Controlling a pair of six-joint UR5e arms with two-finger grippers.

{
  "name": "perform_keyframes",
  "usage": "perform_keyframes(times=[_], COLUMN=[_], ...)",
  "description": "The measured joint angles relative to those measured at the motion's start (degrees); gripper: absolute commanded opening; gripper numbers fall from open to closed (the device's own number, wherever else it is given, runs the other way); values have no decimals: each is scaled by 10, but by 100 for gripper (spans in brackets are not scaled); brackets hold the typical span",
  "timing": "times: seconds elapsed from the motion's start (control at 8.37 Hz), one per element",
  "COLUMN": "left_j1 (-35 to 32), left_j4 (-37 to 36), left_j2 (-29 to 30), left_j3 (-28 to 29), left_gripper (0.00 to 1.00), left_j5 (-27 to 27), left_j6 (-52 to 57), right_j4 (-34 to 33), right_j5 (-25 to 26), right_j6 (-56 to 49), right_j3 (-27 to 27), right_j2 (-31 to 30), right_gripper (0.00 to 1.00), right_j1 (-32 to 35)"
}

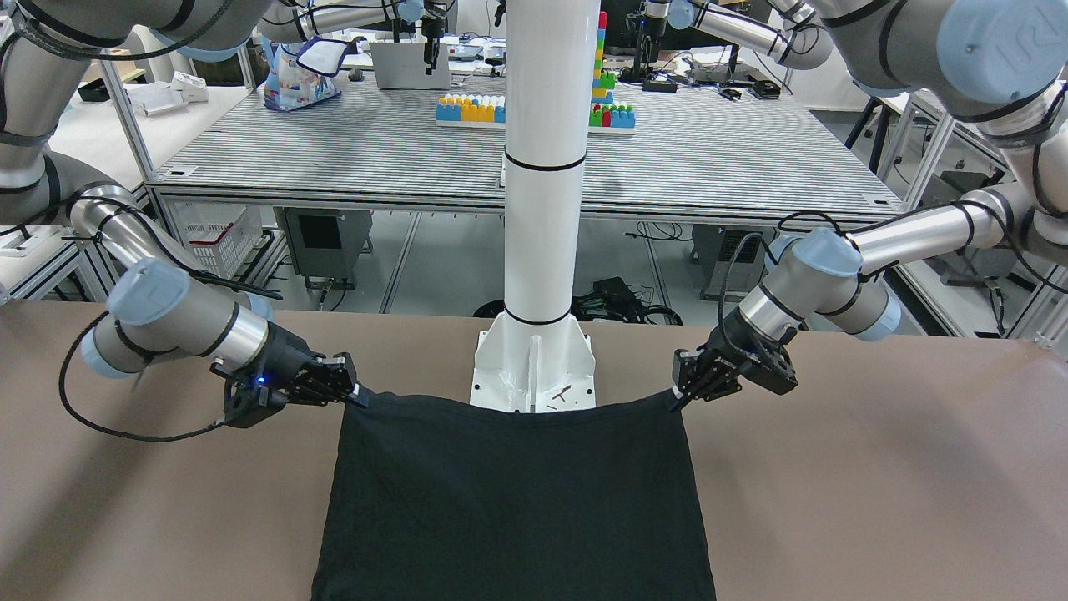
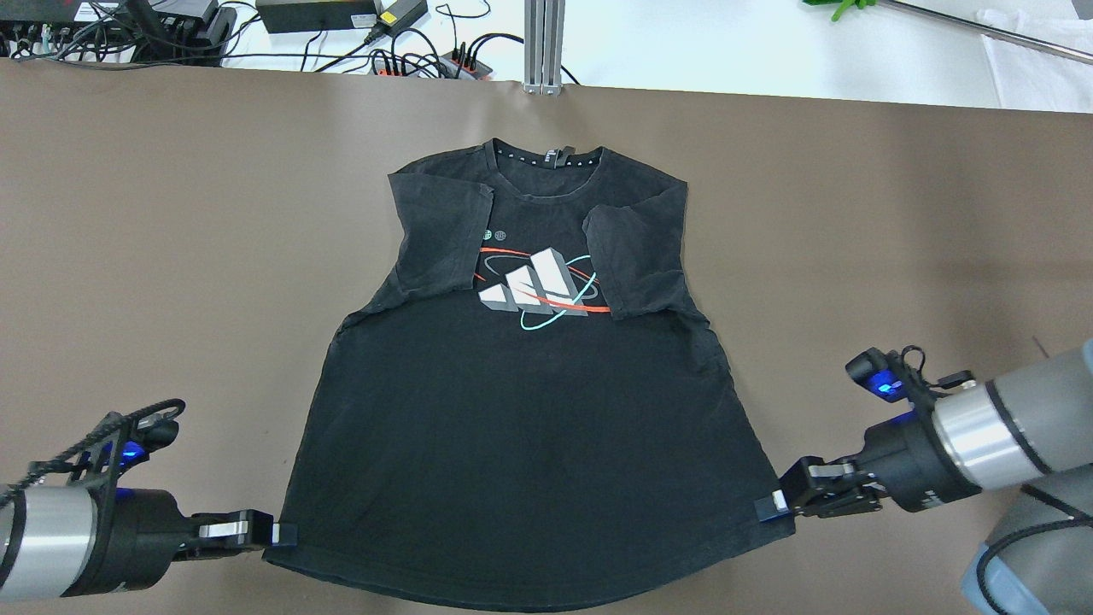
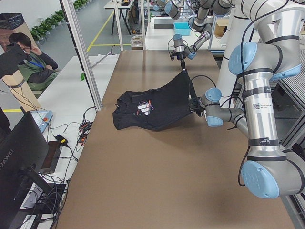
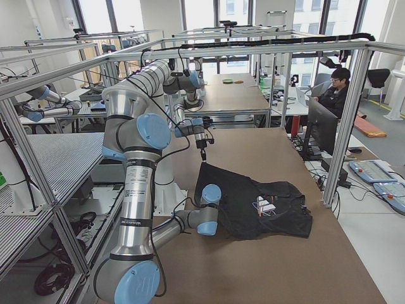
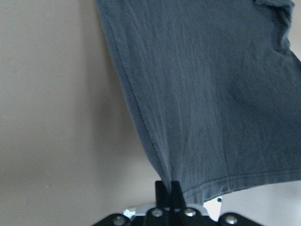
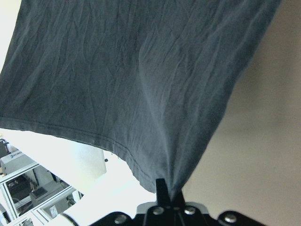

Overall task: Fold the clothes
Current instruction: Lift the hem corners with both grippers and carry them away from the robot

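- A black soft-fabric T-shirt (image 2: 529, 410) lies front side up in the middle of the flat brown table (image 2: 171, 256). Its round collar (image 2: 551, 158) points away from the robot and its bottom hem is nearest the robot.
- Both short sleeves (image 2: 440, 239) are folded inward over the chest. They partly flank a white, red and teal printed logo (image 2: 534, 286).
- The left gripper (image 2: 286, 535) has its fingers pinched tight on the hem corner on the robot's left side. The cloth fans out from the fingertips in the left wrist view.
- The right gripper (image 2: 773, 504) is likewise clamped on the opposite hem corner, and taut creases radiate from its tips in the right wrist view.
- The hem hangs between the two grippers in a shallow sag, lifted off the table. From there the T-shirt slopes down to the chest and collar end, which rest on the surface.
- The raised hem hangs just in front of the foot of the white round robot column (image 1: 542, 167).
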State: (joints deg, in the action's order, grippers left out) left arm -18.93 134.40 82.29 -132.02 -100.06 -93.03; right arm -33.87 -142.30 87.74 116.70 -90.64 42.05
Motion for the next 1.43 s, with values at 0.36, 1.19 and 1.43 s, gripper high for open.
perform_keyframes(times=[0.36,1.19,1.43], left_j1=[-25,-121,-170], left_j4=[23,73,71], left_j2=[-2,-9,44], left_j3=[-51,-21,28], left_gripper=[0,0,0], left_j5=[-121,-191,-190], left_j6=[17,46,46], right_j4=[108,230,185], right_j5=[-158,-122,-67], right_j6=[59,114,33], right_j3=[7,-90,-109], right_j2=[-12,36,49], right_gripper=[0,0,0], right_j1=[75,91,113])
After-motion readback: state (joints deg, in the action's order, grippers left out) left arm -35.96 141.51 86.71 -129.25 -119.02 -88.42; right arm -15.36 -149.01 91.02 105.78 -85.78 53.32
